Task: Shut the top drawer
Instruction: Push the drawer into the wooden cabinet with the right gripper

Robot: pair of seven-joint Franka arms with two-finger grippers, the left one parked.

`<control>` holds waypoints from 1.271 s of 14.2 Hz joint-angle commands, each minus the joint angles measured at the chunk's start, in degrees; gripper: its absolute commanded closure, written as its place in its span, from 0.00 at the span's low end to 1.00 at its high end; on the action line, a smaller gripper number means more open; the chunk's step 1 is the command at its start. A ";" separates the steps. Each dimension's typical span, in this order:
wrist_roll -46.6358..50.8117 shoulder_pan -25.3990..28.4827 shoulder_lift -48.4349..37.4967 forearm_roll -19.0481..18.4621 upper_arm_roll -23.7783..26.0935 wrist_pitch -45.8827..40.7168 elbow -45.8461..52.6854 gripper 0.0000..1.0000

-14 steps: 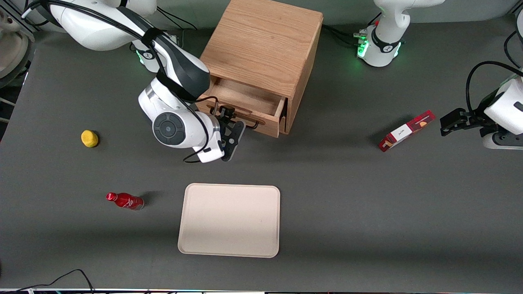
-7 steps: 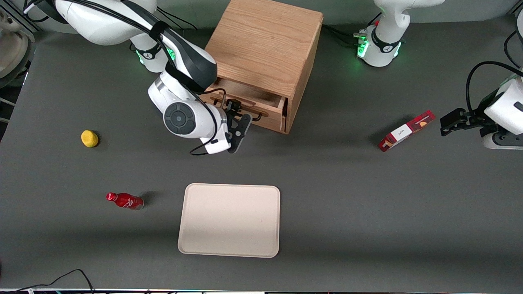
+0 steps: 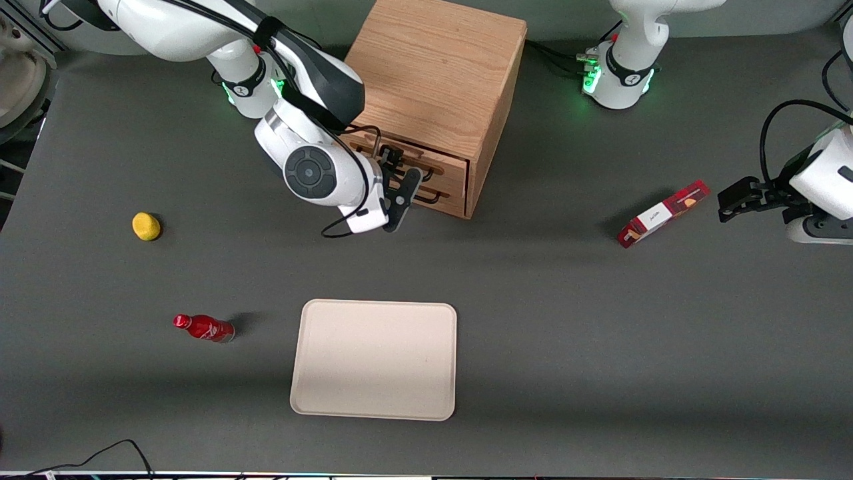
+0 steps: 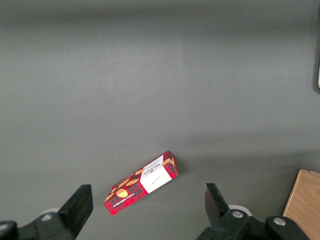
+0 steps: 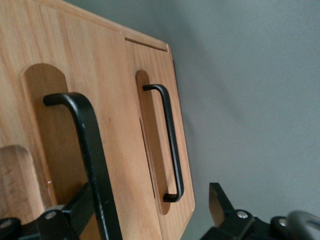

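The oak cabinet (image 3: 433,67) stands at the back middle of the table. Its top drawer (image 3: 445,167) is pushed in, its front about level with the cabinet's front. In the right wrist view the top drawer's front (image 5: 107,100) and its black wire handle (image 5: 87,145) fill the near field, with the lower drawer's handle (image 5: 171,145) beside it. My right gripper (image 3: 403,175) is open against the drawer front. It also shows in the right wrist view (image 5: 145,210), where the top handle runs close by one finger and the other fingertip (image 5: 217,202) hangs off the cabinet's edge.
A beige tray (image 3: 373,360) lies nearer the front camera. A red bottle (image 3: 203,328) and a yellow object (image 3: 146,226) lie toward the working arm's end. A red box (image 3: 663,213) lies toward the parked arm's end and shows in the left wrist view (image 4: 142,182).
The gripper moved toward the cabinet with the drawer front ahead of it. The top drawer went from about half open to pushed in.
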 commanded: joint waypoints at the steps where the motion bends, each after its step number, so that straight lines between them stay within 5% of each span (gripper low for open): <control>1: 0.99 -1.17 -4.10 2.43 0.79 1.36 -4.35 0.00; 18: 1.25 -1.78 -5.51 4.19 0.53 2.24 -4.37 0.00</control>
